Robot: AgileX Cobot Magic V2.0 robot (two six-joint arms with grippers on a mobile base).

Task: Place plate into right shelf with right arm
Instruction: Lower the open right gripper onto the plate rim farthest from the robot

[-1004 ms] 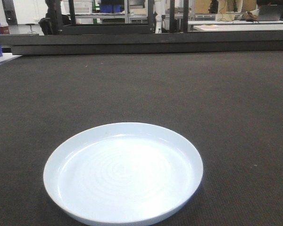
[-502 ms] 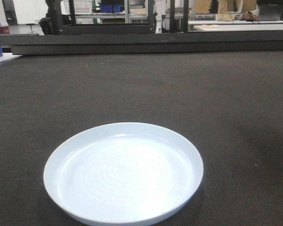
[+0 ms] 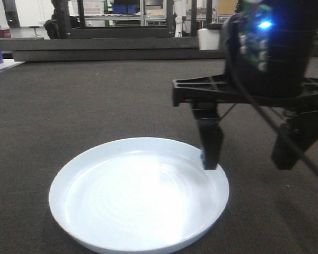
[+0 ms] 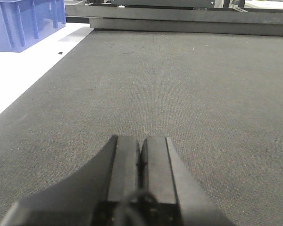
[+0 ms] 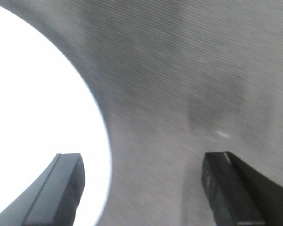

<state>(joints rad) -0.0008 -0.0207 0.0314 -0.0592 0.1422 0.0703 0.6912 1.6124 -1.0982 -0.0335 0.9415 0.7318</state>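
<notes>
Your right gripper (image 3: 246, 165) is wide open with nothing in it, straddling the plate (image 3: 122, 203) rim around 2 o'clock, one finger inside, one over the mat (image 3: 95, 100) outside.

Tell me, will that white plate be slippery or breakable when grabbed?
Probably slippery: the plate is glossy, with bright glare. It looks rigid, likely ceramic, so possibly chippable. Its low rim gives the open right gripper only a thin edge; the textured mat may resist sliding.

Right gripper (image 3: 247, 160) wide, left gripper (image 4: 141, 143) closed
</notes>
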